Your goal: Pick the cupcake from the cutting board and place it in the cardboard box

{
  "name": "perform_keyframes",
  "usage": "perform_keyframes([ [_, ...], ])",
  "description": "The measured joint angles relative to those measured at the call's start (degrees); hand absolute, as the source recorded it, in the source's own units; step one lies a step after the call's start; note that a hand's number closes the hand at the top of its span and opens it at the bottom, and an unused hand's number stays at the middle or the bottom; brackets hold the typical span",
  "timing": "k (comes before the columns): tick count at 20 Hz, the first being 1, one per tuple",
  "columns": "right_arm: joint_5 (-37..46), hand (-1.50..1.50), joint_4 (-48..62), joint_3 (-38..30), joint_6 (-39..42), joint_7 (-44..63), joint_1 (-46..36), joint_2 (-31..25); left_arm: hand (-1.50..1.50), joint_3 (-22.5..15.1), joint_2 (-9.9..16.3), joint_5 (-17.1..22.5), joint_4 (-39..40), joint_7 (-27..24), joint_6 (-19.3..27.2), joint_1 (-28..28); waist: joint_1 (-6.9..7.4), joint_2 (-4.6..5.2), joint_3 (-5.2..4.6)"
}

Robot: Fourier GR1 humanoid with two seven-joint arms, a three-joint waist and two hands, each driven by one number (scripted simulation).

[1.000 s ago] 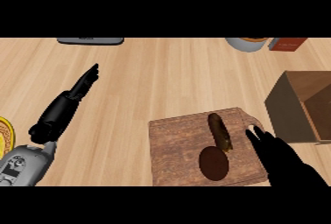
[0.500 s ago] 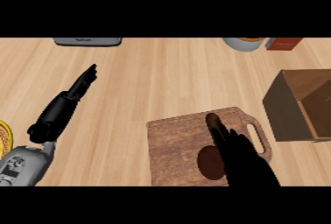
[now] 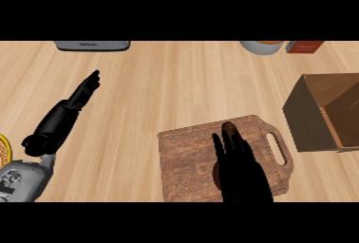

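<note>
My right hand (image 3: 242,173) lies over the dark, grainy wooden cutting board (image 3: 189,156), fingers straight and spread apart, grasping nothing. The cupcake (image 3: 218,173) is only a dark brown sliver at my hand's left edge, still on the board; I cannot tell its orientation. The brown cardboard box (image 3: 308,116) stands open to the right. My left hand (image 3: 80,97) rests flat, released.

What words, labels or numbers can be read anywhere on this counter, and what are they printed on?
Grey appliance at the top edge: a short line of dark lettering on its front, too small to read.
Orange-red box at the top right: no lettering that can be made out.
Cardboard box, cutting board, and the two hands: no text or signs show.
So nothing here can be quoted.
</note>
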Motion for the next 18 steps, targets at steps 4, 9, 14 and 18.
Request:
perform_keyframes([
  [4, 1.9, -1.5, 3.6, -1.2, 1.5, -1.2, 0.3, 2.3, 0.0, 0.2, -0.6, -0.3, 0.6, 0.6, -0.2, -0.7, -0.29, 0.04, 0.04],
  [9, 4.9, -1.5, 5.3, -2.7, 3.3, -2.7, 2.1, 4.2, 0.0, 0.7, -0.9, -1.2, 0.7, -0.3, -0.5, 0.4, -0.42, 0.01, 0.07],
  [14, 7.1, -1.5, 8.0, -5.2, 4.8, -5.3, 3.3, 7.0, 0.0, 0.8, -2.3, -2.2, -0.9, 1.1, -0.4, 0.6, -0.33, 0.03, 0.12],
  [18, 9.5, -1.5, 9.1, -6.1, 5.1, -6.8, 5.8, 8.2, 0.0, 2.1, -2.3, -2.3, -0.7, 1.1, -1.6, 0.2, -0.4, 0.05, 0.13],
])
